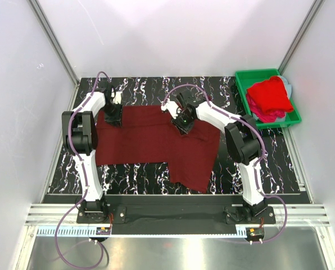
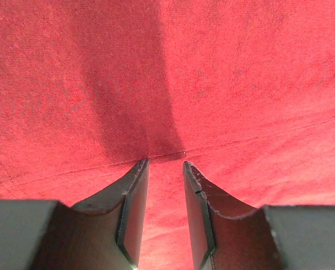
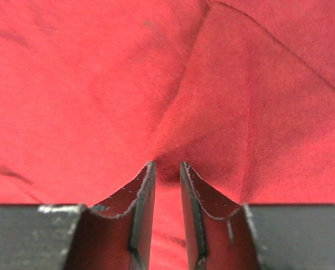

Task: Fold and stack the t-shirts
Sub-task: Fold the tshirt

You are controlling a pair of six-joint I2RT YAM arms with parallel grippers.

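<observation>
Maroon t-shirt lies flat on the tabletop, between my two arms. Its near right part reaches further toward me than the left, so the outline is uneven. Already folded in half lengthwise, by my reading.

Left claw: at the shirt's far left corner. Jaws drawn close together, with cloth filling the narrow gap and a seam running right at the tips. I read this as not yet clamped on the cloth at the hem, where a grip holds best.

Right claw: on the shirt, well in from the far edge, right of centre. Jaws nearly together, and creases in the cloth run into the tips, so it is closing on the shirt.

Two grips on the shirt would make sense. The cloth can be lifted level and carried over toward me for another fold.

Green bin sits at the far right corner, well apart. It holds a bright red t-shirt bunched over a pink t-shirt, both waiting their turn.
</observation>
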